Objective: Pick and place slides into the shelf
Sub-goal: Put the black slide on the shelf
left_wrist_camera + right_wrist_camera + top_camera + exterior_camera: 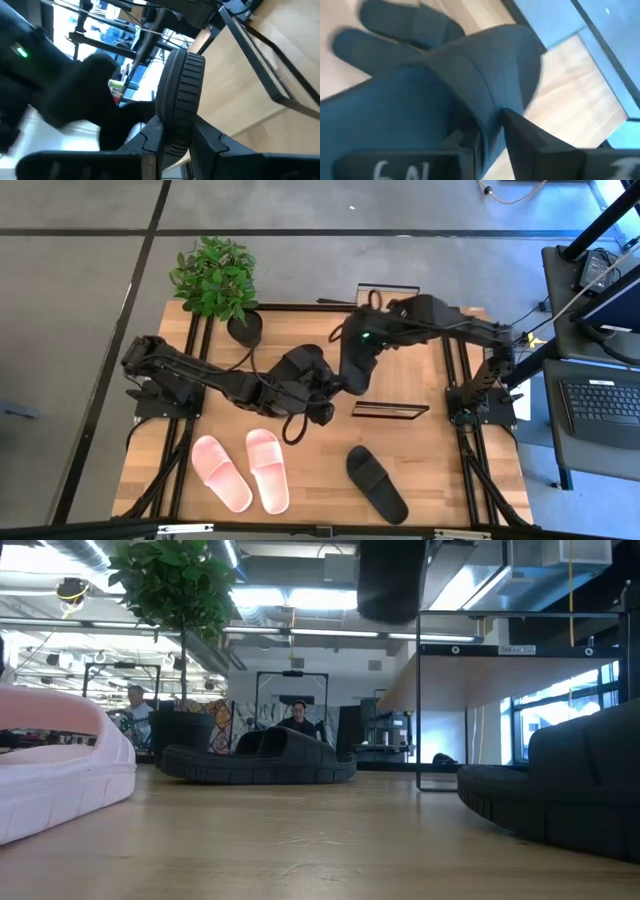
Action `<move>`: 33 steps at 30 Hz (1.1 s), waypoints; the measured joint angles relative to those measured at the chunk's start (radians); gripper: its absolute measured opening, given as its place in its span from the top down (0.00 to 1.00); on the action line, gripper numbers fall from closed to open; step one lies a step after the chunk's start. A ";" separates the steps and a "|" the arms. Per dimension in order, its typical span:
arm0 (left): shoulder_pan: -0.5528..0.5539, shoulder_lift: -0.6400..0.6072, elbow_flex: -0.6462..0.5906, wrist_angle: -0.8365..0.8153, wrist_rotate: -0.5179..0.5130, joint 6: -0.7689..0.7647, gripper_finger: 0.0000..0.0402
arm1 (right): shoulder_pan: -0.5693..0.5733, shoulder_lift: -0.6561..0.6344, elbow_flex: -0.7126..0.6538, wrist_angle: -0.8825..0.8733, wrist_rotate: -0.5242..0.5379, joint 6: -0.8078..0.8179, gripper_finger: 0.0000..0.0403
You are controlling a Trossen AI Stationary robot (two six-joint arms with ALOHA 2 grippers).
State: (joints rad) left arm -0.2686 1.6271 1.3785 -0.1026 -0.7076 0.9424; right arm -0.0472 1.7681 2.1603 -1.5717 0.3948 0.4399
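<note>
Left gripper (pixel 172 145) fingers clamping black slide (pixel 181 95) edge between them; right gripper (pixel 490 137) fingers pinching strap of same slide.

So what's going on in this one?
Both arms meet over the middle of the table. The left pincer grips a black slide by its sole edge, held on its side, and the right pincer is clamped on the strap of a black slide too; whether it is the same one is unclear. Two pink slides and another black slide lie on the table's near side, beside the shelf.
</note>
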 joint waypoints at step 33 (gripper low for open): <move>0.003 -0.092 -0.003 0.212 0.119 0.186 0.86 | 0.233 -0.203 0.165 0.005 -0.104 -0.030 0.45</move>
State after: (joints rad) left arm -0.2655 1.5349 1.3754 0.1093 -0.5889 1.1286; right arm 0.1862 1.5651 2.3253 -1.5670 0.2910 0.4099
